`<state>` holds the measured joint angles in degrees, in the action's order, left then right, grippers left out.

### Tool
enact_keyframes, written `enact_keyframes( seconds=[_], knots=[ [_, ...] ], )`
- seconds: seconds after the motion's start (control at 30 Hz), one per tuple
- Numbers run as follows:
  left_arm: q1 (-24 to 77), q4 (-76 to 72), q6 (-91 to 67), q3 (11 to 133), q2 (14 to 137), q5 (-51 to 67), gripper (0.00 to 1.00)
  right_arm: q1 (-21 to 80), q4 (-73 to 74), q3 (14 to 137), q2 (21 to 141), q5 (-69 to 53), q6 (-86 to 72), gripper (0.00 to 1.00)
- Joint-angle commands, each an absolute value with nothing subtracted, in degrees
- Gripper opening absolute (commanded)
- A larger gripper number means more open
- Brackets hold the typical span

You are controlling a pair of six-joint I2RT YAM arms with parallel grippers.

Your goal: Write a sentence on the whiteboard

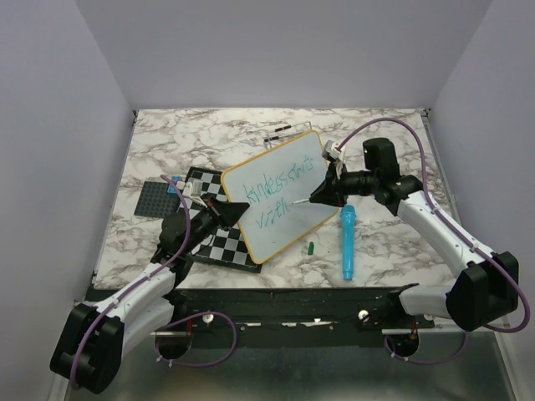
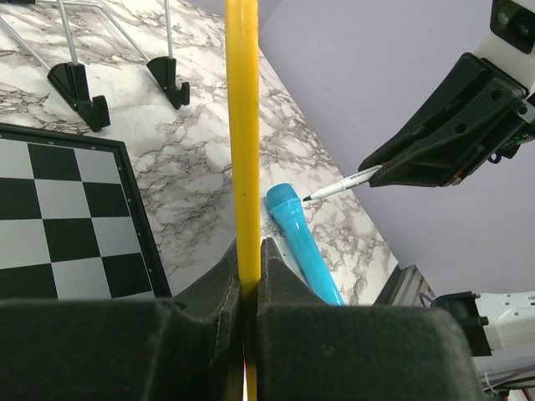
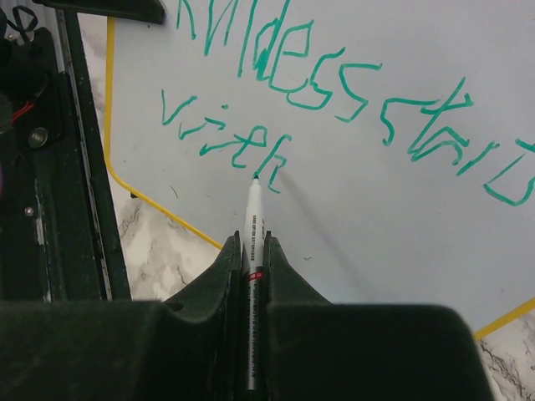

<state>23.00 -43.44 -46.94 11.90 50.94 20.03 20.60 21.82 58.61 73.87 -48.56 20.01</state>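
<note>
The whiteboard point(image 1: 292, 227) with its yellow frame is held up over the middle of the table. Green lettering, the sentence point(image 1: 272, 185), reads "kindess starts" over "with". My left gripper point(image 1: 234, 214) is shut on the board's left frame edge point(image 2: 243, 125), the jaws pinching the yellow rim at the left gripper's tips point(image 2: 247, 251). My right gripper point(image 1: 318, 199) is shut on a thin white marker point(image 3: 253, 221). Its green tip rests on the whiteboard point(image 3: 376, 225) at the end of "with" in the sentence point(image 3: 334, 96). The right gripper point(image 3: 251, 246) sits to the right of that word.
A blue microphone-shaped toy point(image 1: 347, 242) lies right of the board, also the blue toy point(image 2: 301, 242). A small green cap point(image 1: 310, 247) lies near it. A checkered board point(image 1: 209, 244) lies under the left arm, a dark grey plate point(image 1: 153, 199) further left. A wire stand with black feet point(image 2: 79, 83) stands behind.
</note>
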Motion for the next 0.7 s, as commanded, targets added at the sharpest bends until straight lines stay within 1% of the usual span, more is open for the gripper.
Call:
enact_keyframes(
  seconds=[0.0,0.67],
  knots=[
    [23.4,-45.6,-45.9,13.8,49.2,21.6,0.00,20.3,19.9,57.6,74.1,-50.2,20.6,0.01],
    [23.4,-45.9,-46.8,12.9,48.2,20.8,0.00,20.4,19.7,57.2,74.2,-50.7,20.7,0.01]
  ],
)
